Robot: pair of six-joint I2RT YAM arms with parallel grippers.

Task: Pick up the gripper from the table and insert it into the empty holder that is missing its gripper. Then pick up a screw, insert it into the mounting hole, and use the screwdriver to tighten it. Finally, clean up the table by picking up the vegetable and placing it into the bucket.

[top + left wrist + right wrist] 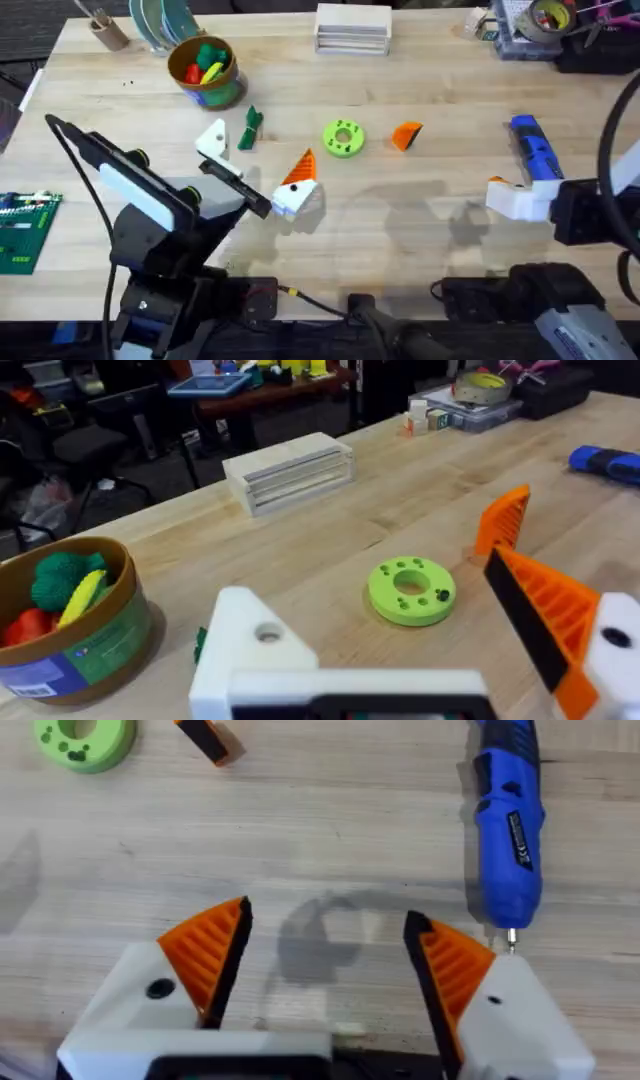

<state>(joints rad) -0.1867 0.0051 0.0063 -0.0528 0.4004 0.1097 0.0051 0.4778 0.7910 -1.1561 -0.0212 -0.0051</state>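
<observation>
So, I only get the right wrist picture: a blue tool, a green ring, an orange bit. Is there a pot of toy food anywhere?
Observer: Yes, a bucket of toy vegetables stands far back on the table's left side.
Operator: What about the other arm?
Observer: The left gripper is open, and one of its fingers is a bare white holder with no orange tip.
Operator: Anything loose near it?
Observer: A small dark green vegetable lies on the table beside that holder.
</observation>
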